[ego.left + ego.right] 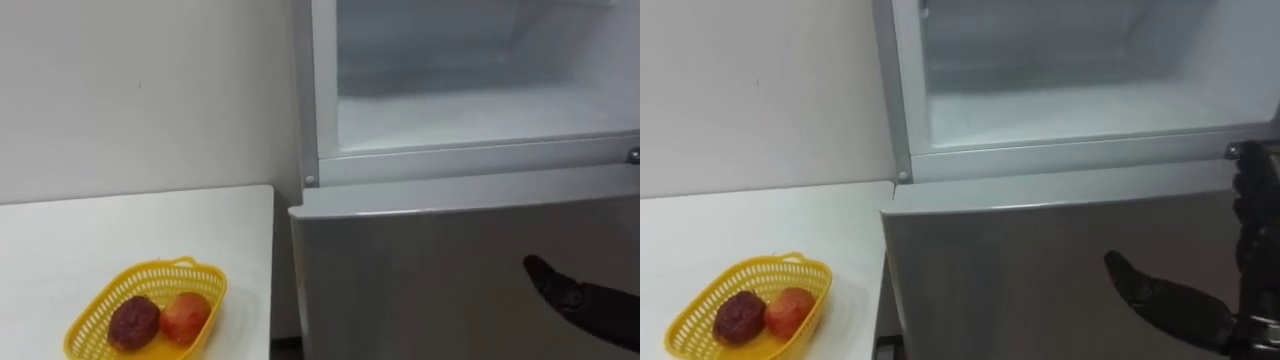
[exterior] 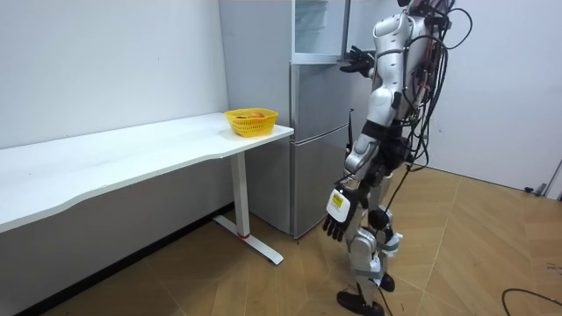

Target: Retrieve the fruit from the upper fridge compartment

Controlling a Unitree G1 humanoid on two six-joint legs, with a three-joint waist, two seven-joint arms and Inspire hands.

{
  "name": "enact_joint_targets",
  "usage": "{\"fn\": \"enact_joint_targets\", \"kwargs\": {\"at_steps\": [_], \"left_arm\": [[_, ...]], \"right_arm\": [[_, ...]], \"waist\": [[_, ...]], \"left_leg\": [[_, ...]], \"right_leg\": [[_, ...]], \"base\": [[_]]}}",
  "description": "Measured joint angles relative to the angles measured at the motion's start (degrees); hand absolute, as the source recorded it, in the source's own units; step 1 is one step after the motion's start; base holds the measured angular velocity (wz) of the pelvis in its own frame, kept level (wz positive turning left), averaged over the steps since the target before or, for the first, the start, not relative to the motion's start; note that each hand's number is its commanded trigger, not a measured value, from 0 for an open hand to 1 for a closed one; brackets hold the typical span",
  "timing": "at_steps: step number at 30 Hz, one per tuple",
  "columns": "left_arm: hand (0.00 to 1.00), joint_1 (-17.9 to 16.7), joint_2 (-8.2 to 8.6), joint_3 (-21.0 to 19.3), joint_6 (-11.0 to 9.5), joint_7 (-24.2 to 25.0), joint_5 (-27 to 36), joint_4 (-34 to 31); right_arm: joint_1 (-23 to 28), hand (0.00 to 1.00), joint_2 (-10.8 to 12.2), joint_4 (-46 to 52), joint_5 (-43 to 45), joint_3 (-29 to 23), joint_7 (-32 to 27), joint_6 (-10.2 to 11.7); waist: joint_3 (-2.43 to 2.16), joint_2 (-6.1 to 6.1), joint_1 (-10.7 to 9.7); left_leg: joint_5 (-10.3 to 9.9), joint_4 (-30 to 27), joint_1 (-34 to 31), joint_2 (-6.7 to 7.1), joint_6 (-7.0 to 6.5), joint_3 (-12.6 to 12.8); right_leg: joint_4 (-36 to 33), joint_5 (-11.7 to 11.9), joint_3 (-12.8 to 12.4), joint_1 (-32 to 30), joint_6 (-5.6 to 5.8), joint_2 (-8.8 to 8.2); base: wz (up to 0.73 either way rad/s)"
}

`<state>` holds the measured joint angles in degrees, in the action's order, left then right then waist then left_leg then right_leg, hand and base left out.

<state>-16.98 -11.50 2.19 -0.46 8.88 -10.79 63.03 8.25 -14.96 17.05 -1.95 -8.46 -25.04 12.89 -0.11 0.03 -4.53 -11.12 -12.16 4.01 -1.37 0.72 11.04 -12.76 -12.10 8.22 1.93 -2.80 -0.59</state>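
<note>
The fridge's upper compartment (image 1: 470, 110) stands open, and the white shelf that shows inside it is bare. Below it, the grey lower door (image 1: 440, 270) is closed. My right hand (image 1: 1180, 300) is raised in front of the fridge at the lower right, open and holding nothing, its thumb pointing left and its fingers (image 1: 1252, 210) straight up by the compartment's right edge. In the room view I stand facing the fridge (image 2: 316, 132), and this right hand (image 2: 356, 61) reaches toward the open compartment. My left hand (image 2: 336, 219) hangs open at my side.
A white table (image 1: 120, 230) adjoins the fridge on the left, against the wall. A yellow basket (image 1: 200, 272) near its right end holds a dark red fruit (image 1: 133, 322) and a red apple (image 1: 185, 315). The open upper door (image 2: 345, 26) stands edge-on beside me.
</note>
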Motion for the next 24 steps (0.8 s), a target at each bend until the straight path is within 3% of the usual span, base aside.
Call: {"fn": "enact_joint_targets", "kwargs": {"at_steps": [8,16,22,24], "left_arm": [[0.0,0.99,-0.09,3.14,0.04,-0.05,-0.01,0.11],[0.0,1.26,-0.06,3.53,0.12,-0.42,-0.04,0.14],[0.0,1.45,-0.02,3.56,0.19,-0.38,0.03,0.02],[0.0,1.52,-0.02,3.63,0.2,-0.39,0.09,-0.68]], "right_arm": [[2.72,0.0,0.31,-0.64,1.26,0.63,-1.9,0.63],[7.06,0.0,1.06,-5.22,0.9,1.26,-1.59,0.74],[7.25,0.0,1.87,-10.76,-3.39,2.23,-0.15,0.79],[7.6,0.0,2.14,-13.24,-9.27,2.25,-0.37,0.77]], "waist": [[-0.04,0.29,0.1],[0.01,0.71,0.18],[0.03,1.22,-0.01],[-0.09,1.35,-0.14]], "left_leg": [[-0.01,0.77,0.68,-0.05,0.0,1.06],[-0.01,0.87,0.75,-0.24,0.0,1.68],[-0.05,0.93,0.43,-0.31,-0.02,2.61],[-0.24,0.78,-0.26,-0.36,0.04,2.62]], "right_leg": [[0.09,0.06,-0.89,0.05,0.02,0.49],[0.14,0.27,-2.0,-0.28,-0.05,0.58],[0.14,0.31,-2.58,-1.02,-0.11,0.63],[0.11,0.27,-2.61,-1.68,-0.06,0.61]], "base": [[-0.06],[-0.09],[-0.05],[0.0]]}}
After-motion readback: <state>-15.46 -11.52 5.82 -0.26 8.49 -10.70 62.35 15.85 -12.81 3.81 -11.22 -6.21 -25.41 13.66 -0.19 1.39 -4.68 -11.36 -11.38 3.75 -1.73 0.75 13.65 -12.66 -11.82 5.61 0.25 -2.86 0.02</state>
